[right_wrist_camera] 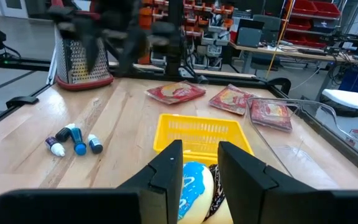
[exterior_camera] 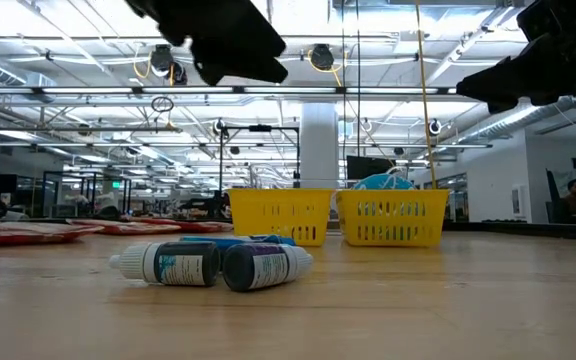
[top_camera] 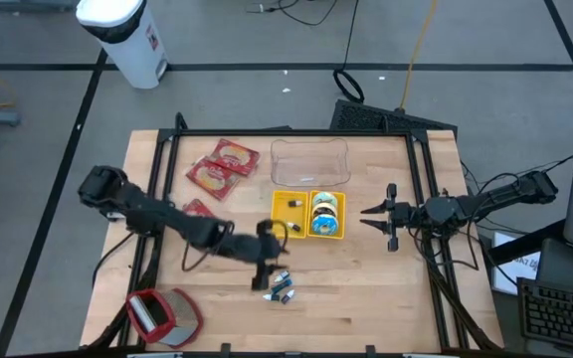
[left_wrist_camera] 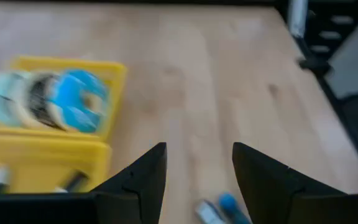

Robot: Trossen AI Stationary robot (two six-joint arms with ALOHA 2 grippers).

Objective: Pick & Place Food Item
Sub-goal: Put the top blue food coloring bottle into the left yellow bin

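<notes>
We are looking at the blue-iced doughnuts (top_camera: 324, 213) sitting in the right compartment of the yellow divided basket (top_camera: 307, 231), which is resting near the middle of the tabletop (top_camera: 366, 288). The other compartment is holding two small dark tubes. Our left hand (top_camera: 264, 261) is hovering just short of the basket's near wall, beside its left corner, with its fingers (left_wrist_camera: 143, 180) spread and nothing between them; in the left wrist view the doughnuts are lying ahead of it and off to one side. Just below that hand, a cluster of small tubes (top_camera: 281, 289) with blue and white caps is lying on the wood, and from the low view they are resting side by side in front of the basket. Our right hand (top_camera: 378, 217) is waiting beyond the basket's right side, pointing level toward it, its fingers (right_wrist_camera: 166, 168) standing slightly apart and gripping nothing, with the doughnuts directly ahead of them. Behind the basket a clear plastic tray (top_camera: 310, 161) is sitting, and farther from the left hand three red packets (top_camera: 219, 170) are lying flat. A metal grater (top_camera: 155, 312) on a red base is resting at the tabletop's near left corner, well behind the left hand.
</notes>
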